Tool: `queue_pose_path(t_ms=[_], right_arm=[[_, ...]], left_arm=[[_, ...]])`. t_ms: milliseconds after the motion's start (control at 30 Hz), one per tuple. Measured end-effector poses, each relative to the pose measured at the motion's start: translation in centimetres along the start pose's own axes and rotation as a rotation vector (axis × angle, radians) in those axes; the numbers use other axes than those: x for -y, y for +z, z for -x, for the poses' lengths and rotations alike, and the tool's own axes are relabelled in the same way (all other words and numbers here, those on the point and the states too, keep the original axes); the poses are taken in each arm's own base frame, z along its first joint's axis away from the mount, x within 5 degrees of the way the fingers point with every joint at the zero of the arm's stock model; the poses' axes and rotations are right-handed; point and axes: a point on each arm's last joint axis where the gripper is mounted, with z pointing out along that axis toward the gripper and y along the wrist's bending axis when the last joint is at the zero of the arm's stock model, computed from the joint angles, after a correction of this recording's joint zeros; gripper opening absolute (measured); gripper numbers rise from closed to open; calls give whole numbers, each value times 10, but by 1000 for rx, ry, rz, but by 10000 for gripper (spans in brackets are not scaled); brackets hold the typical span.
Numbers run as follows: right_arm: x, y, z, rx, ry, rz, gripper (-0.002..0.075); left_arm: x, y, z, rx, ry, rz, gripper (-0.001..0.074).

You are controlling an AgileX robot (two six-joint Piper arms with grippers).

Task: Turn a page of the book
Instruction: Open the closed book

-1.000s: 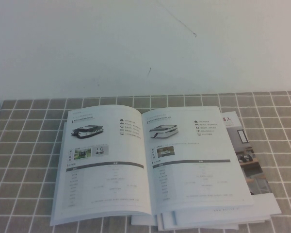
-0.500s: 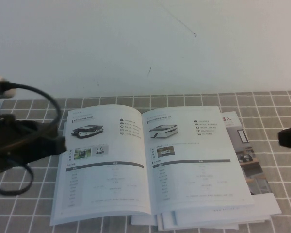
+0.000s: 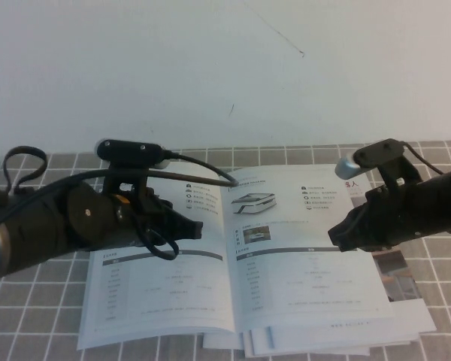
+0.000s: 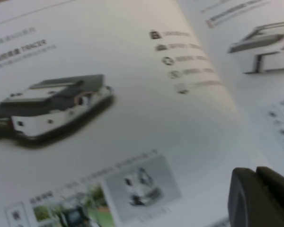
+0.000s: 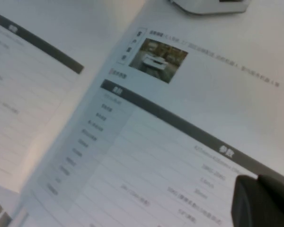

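You have the book lying open and flat on the desk, which is covered in a grey cloth with a white grid, and it sits on top of a few colour brochures whose edges stick out at its right and near sides. The left-hand leaf shows a darker black-and-white vehicle, mostly hidden from above by your left arm; the page you are after is the right-hand leaf, printed with a white low flat vehicle near its top, a small photo below that and a table under a dark header bar. It lies flat, not lifted. Your left hand hovers over the upper part of the left leaf, its tip reaching toward the spine; its fingers are together, and nothing shows in its grip. In the left wrist view the dark vehicle shows at the upper left of the sheet beneath it. Your right hand comes in from the right side over the middle of the page, its fingers pressed fully together and holding nothing; whether its tip touches the paper cannot be told.
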Motion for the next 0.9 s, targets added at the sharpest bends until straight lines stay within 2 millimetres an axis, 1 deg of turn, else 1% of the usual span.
queue_pose_path(t_ms=[167, 233, 267, 367, 467, 567, 700, 900], right_arm=[[13, 19, 1, -65, -45, -35, -3], [16, 24, -1, -91, -76, -44, -3], [18, 26, -3, -106, -87, -46, -3], [18, 30, -7, -145, -94, -30, -3], [18, 33, -13, -204, -84, -8, -3], [19, 33, -21, -281, -54, -10, -3], [19, 31, -25, -355, -9, -14, -3], [15, 26, -31, -441, 40, 19, -3]], left_arm=[[-10, 30, -7, 12, -3, 56, -4], [-12, 44, -12, -20, -5, 63, -4], [-12, 48, -13, -33, -5, 62, -4], [-13, 67, -21, -111, -9, 53, -4], [-14, 77, -28, -165, -12, 47, -4], [-13, 80, -30, -185, -13, 41, -4], [-13, 81, -30, -194, -14, 39, -4], [-10, 77, -30, -222, -10, 19, -4]])
